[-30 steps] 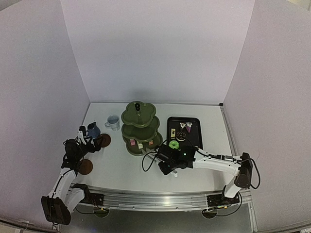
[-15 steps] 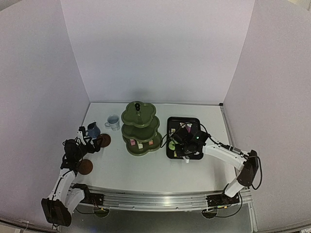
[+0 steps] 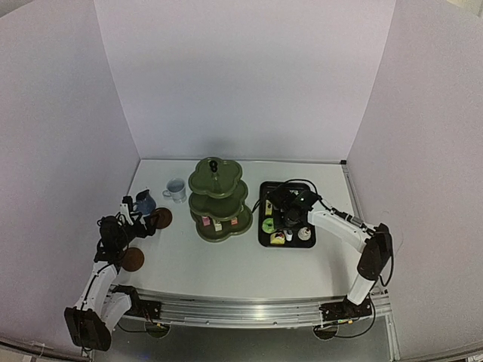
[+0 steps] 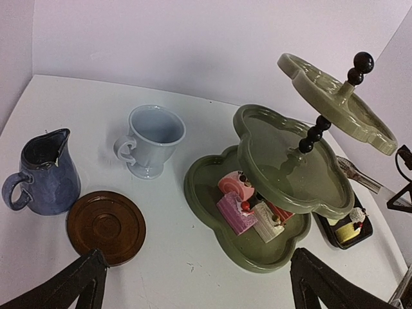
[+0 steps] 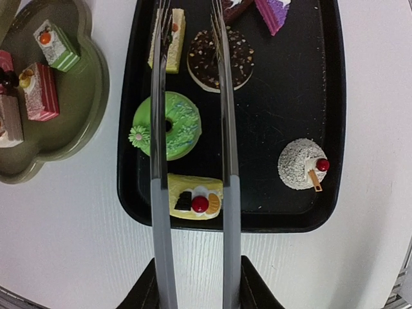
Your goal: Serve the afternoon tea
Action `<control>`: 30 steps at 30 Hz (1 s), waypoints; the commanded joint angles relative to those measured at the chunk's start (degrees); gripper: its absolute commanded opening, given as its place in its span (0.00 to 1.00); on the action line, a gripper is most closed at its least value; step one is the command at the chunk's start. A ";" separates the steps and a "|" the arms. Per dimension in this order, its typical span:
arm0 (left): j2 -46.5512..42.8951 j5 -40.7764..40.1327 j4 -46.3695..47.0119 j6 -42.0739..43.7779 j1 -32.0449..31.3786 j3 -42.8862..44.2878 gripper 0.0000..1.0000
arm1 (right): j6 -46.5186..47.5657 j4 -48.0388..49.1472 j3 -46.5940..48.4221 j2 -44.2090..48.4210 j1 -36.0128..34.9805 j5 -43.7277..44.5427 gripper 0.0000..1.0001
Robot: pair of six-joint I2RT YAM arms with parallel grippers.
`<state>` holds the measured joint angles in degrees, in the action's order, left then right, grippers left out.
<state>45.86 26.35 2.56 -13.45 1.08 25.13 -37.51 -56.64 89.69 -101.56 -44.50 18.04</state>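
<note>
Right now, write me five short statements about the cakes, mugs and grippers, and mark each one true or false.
1. The green doughnut lies on the black tray. True.
2. The pale mug stands on a saucer. False: it stands on the table; the saucer nearby is bare.
3. The left gripper is open and empty. True.
4. The cakes on the stand sit on its top tier. False: they sit on the bottom tier.
5. The right gripper holds tongs. True.
</note>
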 commanded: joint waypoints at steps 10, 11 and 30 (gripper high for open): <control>0.28 0.46 3.72 0.62 0.24 0.43 1.00 | -1.24 -2.84 -4.70 6.56 7.19 -3.73 0.35; 0.20 0.46 3.64 0.62 0.24 0.36 1.00 | -0.71 -2.80 -4.60 6.10 7.53 -4.75 0.35; -0.57 0.62 2.54 1.50 0.24 0.56 1.00 | 3.54 -1.31 -3.97 0.57 11.28 -12.98 0.37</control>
<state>46.13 26.39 4.08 -13.24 1.08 25.08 -35.22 -59.08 85.06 -99.94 -33.56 6.93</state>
